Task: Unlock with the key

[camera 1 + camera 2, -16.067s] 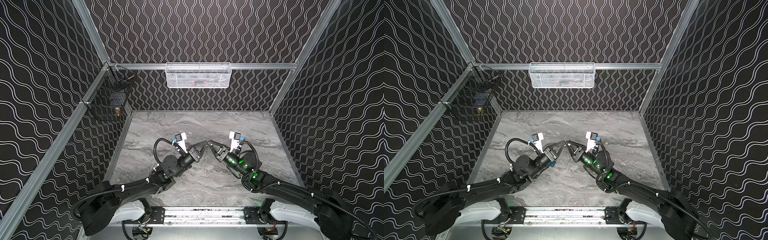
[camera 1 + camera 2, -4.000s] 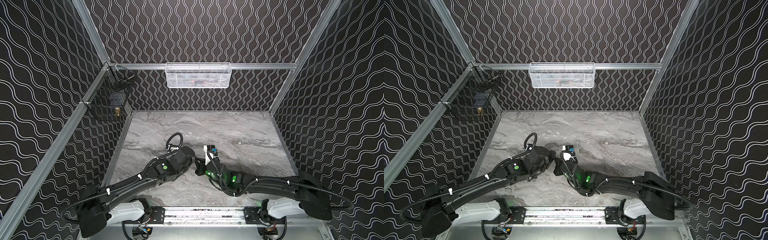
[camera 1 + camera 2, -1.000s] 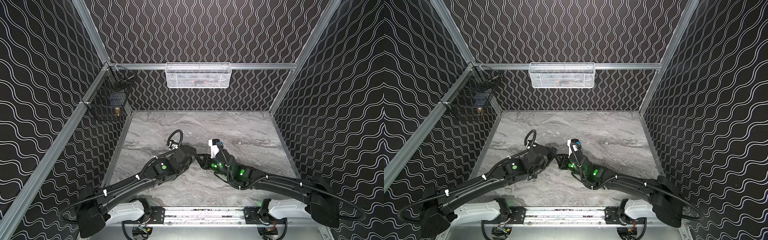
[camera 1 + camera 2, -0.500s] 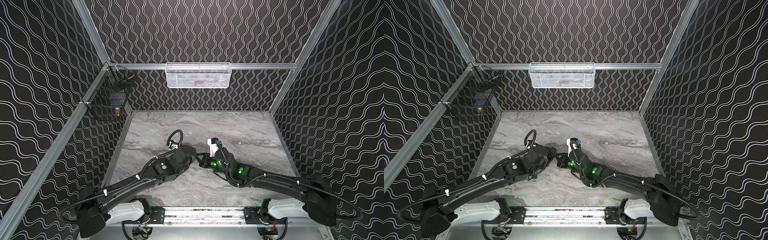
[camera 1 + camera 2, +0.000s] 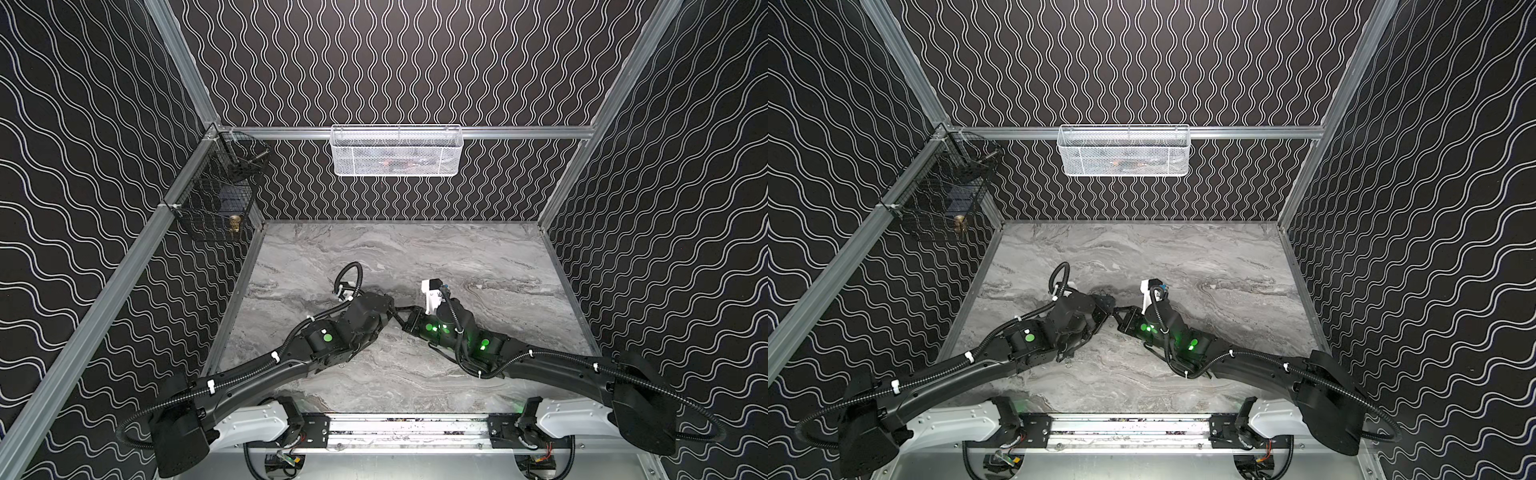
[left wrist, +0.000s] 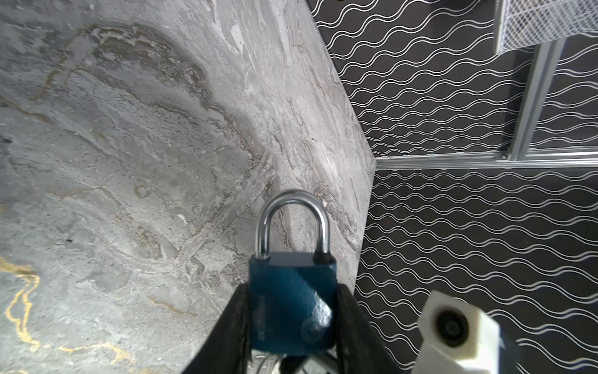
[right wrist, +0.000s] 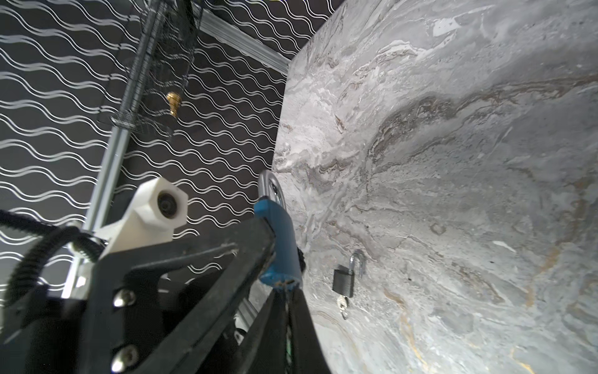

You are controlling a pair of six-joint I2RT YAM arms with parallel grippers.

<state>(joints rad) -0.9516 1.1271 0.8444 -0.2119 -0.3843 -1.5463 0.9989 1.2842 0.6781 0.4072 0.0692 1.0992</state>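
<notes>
- Left wrist view: blue metal padlock [image 6: 291, 307] with a silver steel shackle [image 6: 293, 207] is up off the grey marble-pattern tabletop [image 6: 129, 145], clamped across its body by the left gripper [image 6: 293, 288]. Both shackle legs sit in the body, so it reads as locked.
- Right wrist view: right gripper [image 7: 284, 291] has its fingers pinched together right at the padlock's bottom face, the keyway end. The key is hidden between fingers and lock body, so I can't confirm it's seated or that it's what the fingers pinch.
- Both top views: the grippers meet nose to nose above the middle of the table. The lock isn't visible there.
- Step, my read: key insert/turn stage, shackle not yet released.
- Next move calls for a right wrist roll about the key axis while the left arm holds the body rigid. Keep the axes lined up, because skew would likely bind the key or slip it out of the pinch.
- Aside: a small black padlock [image 7: 343, 279] with a small silver key [image 7: 342, 303] at its base lies on the table, well apart.
</notes>
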